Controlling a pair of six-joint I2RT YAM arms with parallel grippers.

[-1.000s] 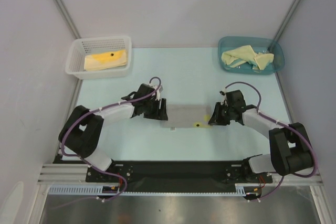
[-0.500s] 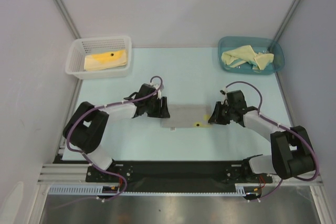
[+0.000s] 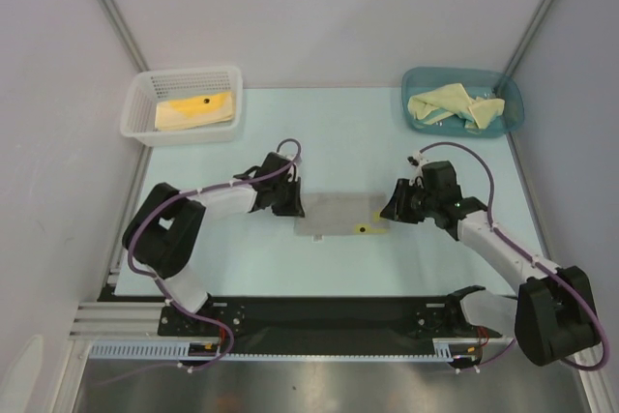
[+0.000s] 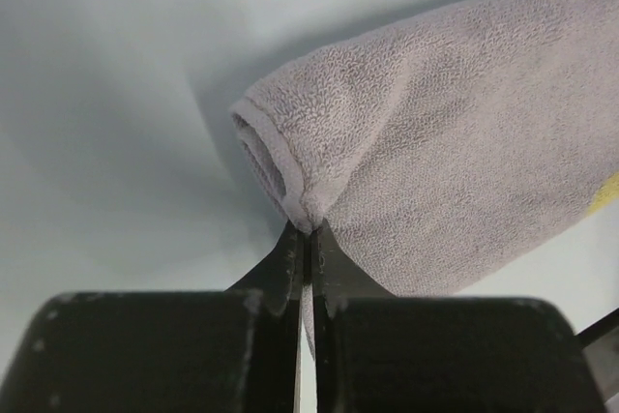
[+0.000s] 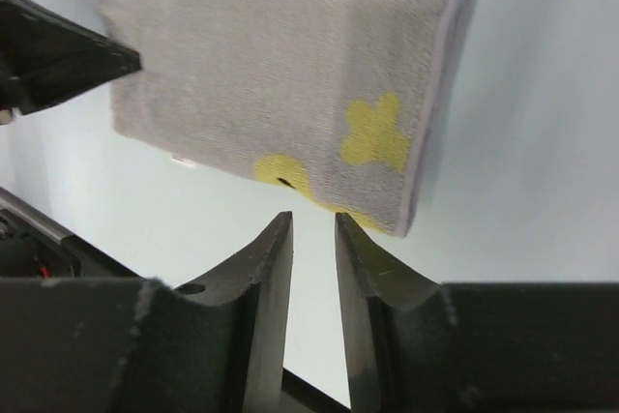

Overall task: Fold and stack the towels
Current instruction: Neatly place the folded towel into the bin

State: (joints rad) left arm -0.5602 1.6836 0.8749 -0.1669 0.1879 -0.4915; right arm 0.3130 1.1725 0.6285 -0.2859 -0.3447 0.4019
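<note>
A light grey towel [image 3: 337, 213] with yellow patches lies folded flat on the table between the two arms. My left gripper [image 3: 293, 206] is at its left edge. In the left wrist view the left gripper [image 4: 308, 231] is shut on the middle of the grey towel's left edge, which bunches up there. My right gripper [image 3: 389, 212] is beside the towel's right edge. In the right wrist view the right gripper [image 5: 311, 227] stands slightly open with nothing between its fingers, just short of the grey towel [image 5: 290, 65].
A white mesh basket [image 3: 145, 102] at the back left holds folded yellow towels [image 3: 193, 111]. A teal bin [image 3: 513, 108] at the back right holds crumpled pale yellow towels [image 3: 450, 103]. Grey walls close in both sides.
My left gripper has moved up to the towel's left edge and shut on the middle of that edge. My right gripper has opened a little and has lifted.
</note>
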